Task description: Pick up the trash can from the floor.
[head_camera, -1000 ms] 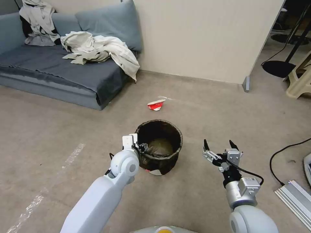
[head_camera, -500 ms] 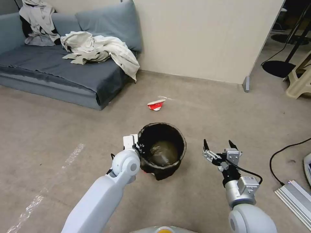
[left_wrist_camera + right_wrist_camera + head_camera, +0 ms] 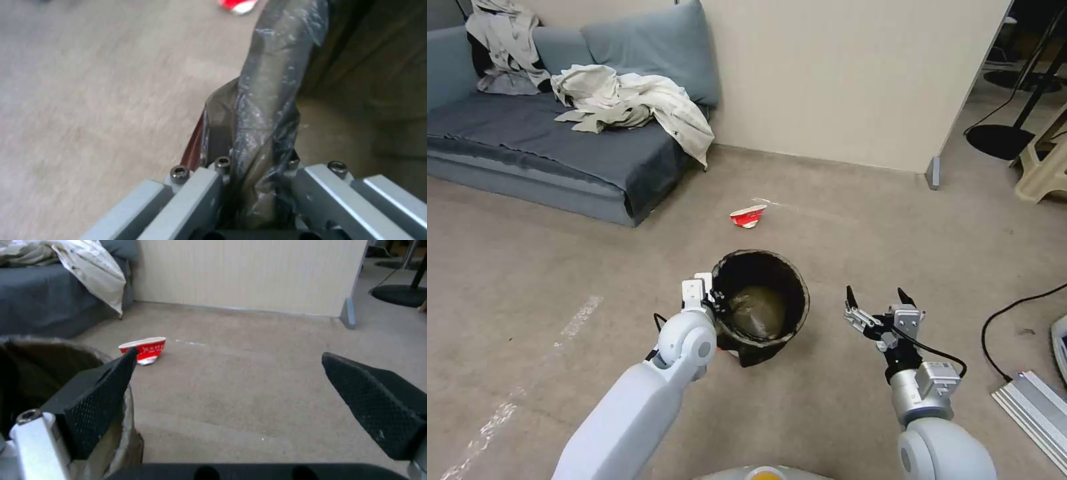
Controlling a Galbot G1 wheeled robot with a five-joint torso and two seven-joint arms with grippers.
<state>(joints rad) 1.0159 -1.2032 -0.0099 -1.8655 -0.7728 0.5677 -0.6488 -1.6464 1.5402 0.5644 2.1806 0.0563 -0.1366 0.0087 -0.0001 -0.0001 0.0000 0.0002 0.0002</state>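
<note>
The trash can (image 3: 764, 308), lined with a crinkled dark bag, hangs tilted just ahead of me, its opening turned up toward my head. My left gripper (image 3: 715, 308) is shut on its near-left rim. In the left wrist view the bag-covered rim (image 3: 271, 83) runs up from between the left gripper (image 3: 256, 173) fingers. My right gripper (image 3: 877, 300) hovers open to the right of the can, apart from it. In the right wrist view its open gripper (image 3: 231, 386) frames bare floor (image 3: 249, 380), with the can's rim (image 3: 40, 373) beside one finger. The beige carpet floor (image 3: 860, 233) lies all around.
A crushed red-and-white paper cup (image 3: 748, 216) lies on the carpet beyond the can. A grey sofa (image 3: 560, 147) with loose clothes stands at the back left, a beige wall (image 3: 840, 80) behind. A black cable (image 3: 1014, 313) and metal rails (image 3: 1034, 413) lie at the right.
The can has tipped from upright so its opening faces me more, and it has risen slightly with the left gripper. The right gripper has stayed in place.
</note>
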